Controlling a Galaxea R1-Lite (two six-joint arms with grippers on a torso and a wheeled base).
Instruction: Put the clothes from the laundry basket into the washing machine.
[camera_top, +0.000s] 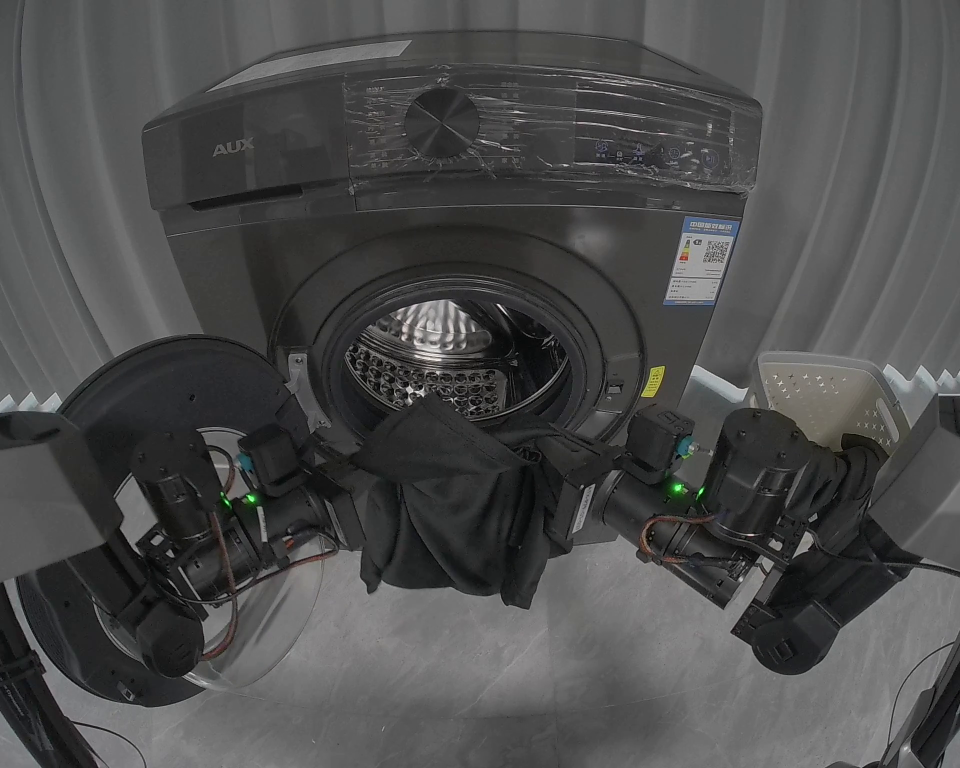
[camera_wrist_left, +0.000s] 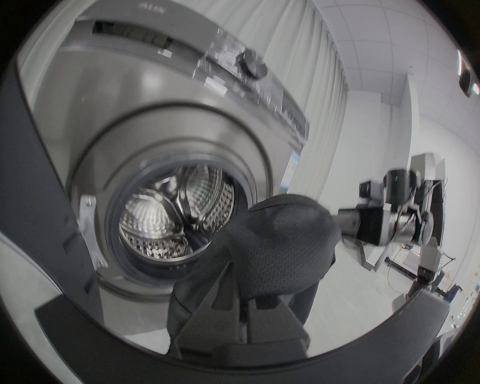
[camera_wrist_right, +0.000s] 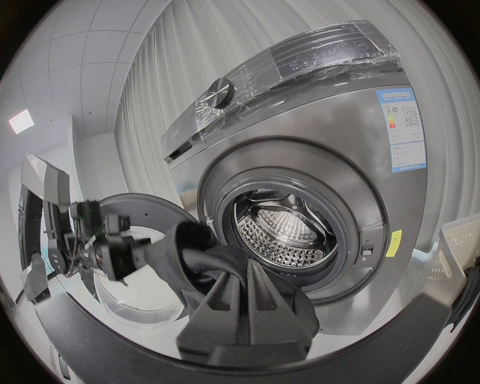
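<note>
The black garment is hanging just in front of the washing machine, stretched across the lower lip of its round opening, with its loose folds drooping below that lip and outside the machine. The left end effector is pinching one side of the cloth with its fingers closed together, and the right end effector is gripping the other side the same way, the fabric bunching over it. The steel drum inside the machine is showing bare. The door is standing swung wide open to the machine's left, and the laundry basket is sitting just to its right. The loading step seems to be in hand. Next, the right end effector is likely letting go first while the left one keeps hold, taking care that the hanging hem is not catching on the seal.
</note>
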